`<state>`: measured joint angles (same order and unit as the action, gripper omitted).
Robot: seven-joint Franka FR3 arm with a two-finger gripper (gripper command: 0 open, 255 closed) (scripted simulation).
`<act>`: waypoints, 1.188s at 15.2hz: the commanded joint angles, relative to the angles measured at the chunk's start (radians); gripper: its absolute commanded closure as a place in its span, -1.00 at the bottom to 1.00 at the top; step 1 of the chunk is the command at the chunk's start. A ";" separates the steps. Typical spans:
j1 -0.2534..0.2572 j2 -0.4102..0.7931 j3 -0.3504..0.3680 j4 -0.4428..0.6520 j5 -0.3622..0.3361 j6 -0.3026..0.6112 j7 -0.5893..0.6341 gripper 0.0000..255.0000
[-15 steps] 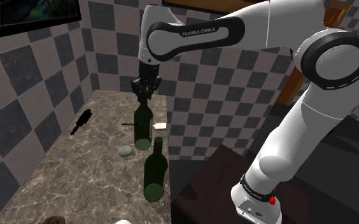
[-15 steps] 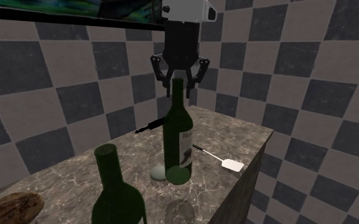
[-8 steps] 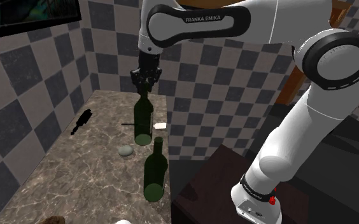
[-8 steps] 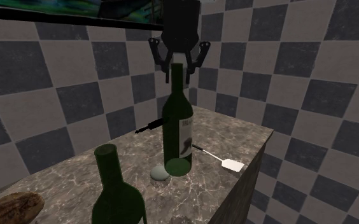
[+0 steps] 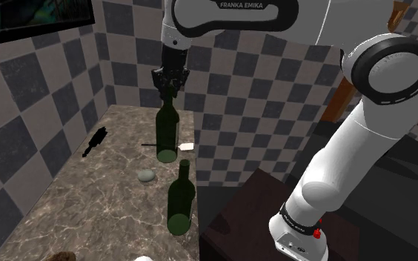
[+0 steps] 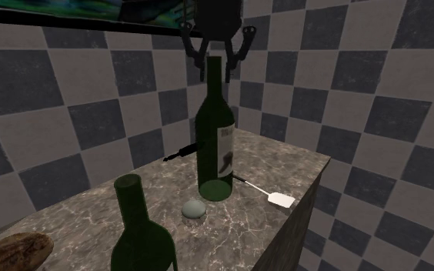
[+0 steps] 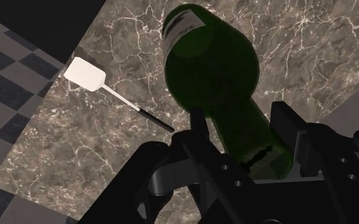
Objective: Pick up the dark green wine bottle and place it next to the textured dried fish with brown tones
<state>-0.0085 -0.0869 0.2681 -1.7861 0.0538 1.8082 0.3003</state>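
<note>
The dark green wine bottle (image 6: 215,135) stands upright under the end effector (image 6: 215,65), whose two black fingers are clamped on either side of its neck just below the mouth; the wrist view shows the neck pinched between them, and the bottle's pale label faces the second exterior view. Its base sits low over the marbled brown tabletop (image 6: 292,163), toward the end by the checkered wall, and I cannot tell whether it touches the surface. Just beside the base lies a small grey-green rounded lump (image 6: 195,209), and a white spatula (image 6: 280,200) with a thin dark handle lies at the tabletop's edge on the other side. A small black object (image 6: 181,152) lies behind the bottle, near the wall. A second green bottle (image 6: 140,231) stands upright closer to the second exterior view's camera, between the held bottle and the brown textured dried fish (image 6: 14,249), which lies at that view's lower left, well apart from the held bottle.
</note>
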 commanded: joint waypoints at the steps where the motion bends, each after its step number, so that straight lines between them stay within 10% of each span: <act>1: 0.010 -0.011 0.012 0.000 0.002 -0.009 0.022 1.00; 18: 0.175 -0.065 0.246 -0.039 0.006 -0.007 0.419 1.00</act>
<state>0.1583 -0.1546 0.5003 -1.8270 0.0615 1.7999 0.6957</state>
